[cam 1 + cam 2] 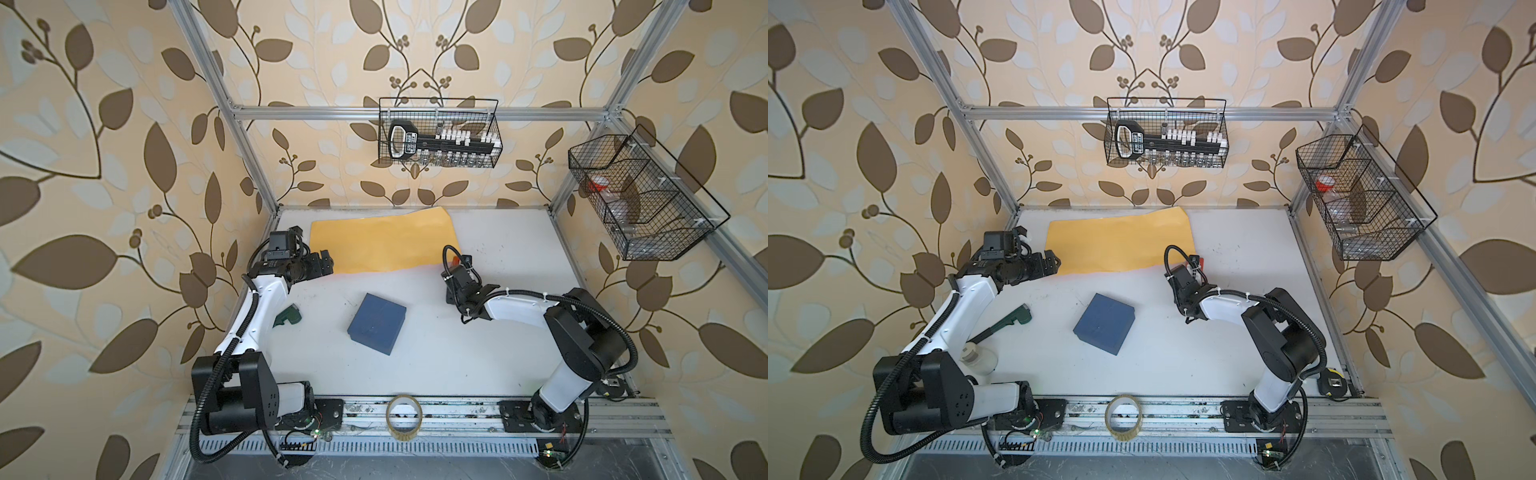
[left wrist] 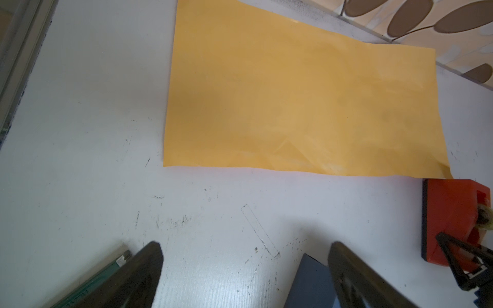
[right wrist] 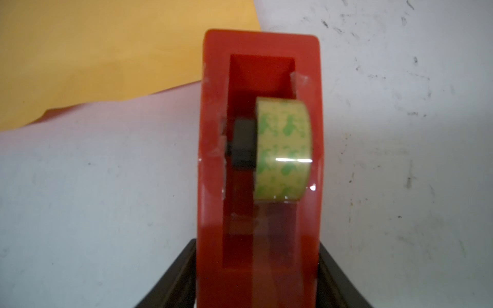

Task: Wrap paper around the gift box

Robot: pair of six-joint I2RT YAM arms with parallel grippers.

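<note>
right wrist view: tape dispenser (image 3: 210,186) between the jaws, beside the paper (image 3: 93,53).

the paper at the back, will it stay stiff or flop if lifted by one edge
Probably flops: the paper looks thin, with soft creases. Its near corner seems to curl off the table, so jaws could likely catch it.

A red tape holder (image 3: 213,133) stands on the white table (image 1: 478,353), a clear tape roll (image 1: 403,434) sits on the front rail (image 1: 457,409), a green tool (image 1: 287,318) lies at the left, one wire basket (image 1: 384,124) hangs at the back and a second basket (image 1: 665,245) at the right.
</note>
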